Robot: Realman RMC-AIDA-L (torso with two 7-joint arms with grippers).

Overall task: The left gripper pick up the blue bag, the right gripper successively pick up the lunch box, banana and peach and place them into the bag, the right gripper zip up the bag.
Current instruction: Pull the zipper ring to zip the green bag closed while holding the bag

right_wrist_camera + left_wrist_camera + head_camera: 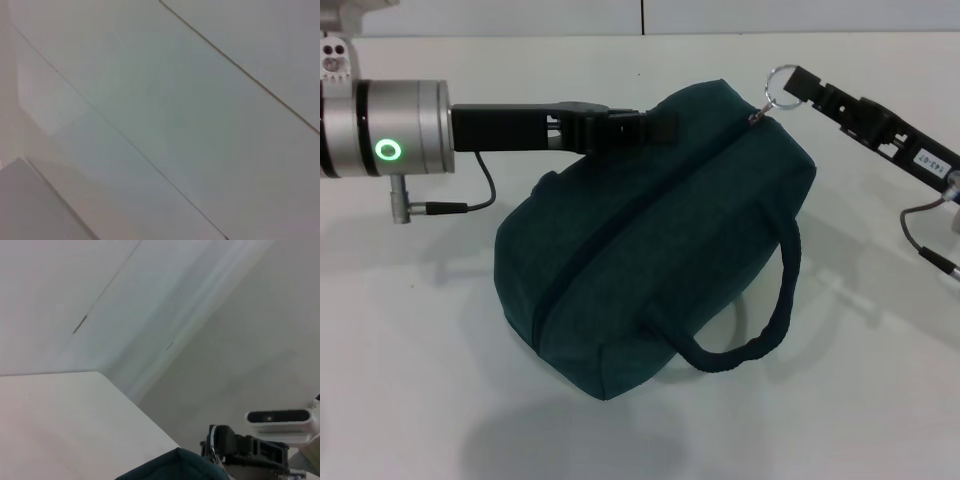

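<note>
The blue bag (660, 250) is seen on the white table (410, 330), tilted, its zip line running closed along the top from the near lower end up to the far upper end. One loop handle (760, 330) hangs over the near side.

The left gripper (655, 126) is reached in from the left at the bag's upper far edge; its fingers are narrowed, pinched on the fabric there. A green ring light (387, 150) is lit on its wrist.

The right gripper (796, 85) is reached in from the right at the bag's top far corner, its tips closed on the metal ring zip pull (780, 84), which is held clear above the bag.

In the left wrist view, a corner of the bag (175, 467) and the right gripper (220, 442) with the ring are caught at the frame edge. Only pale wall panels are shown in the right wrist view.
</note>
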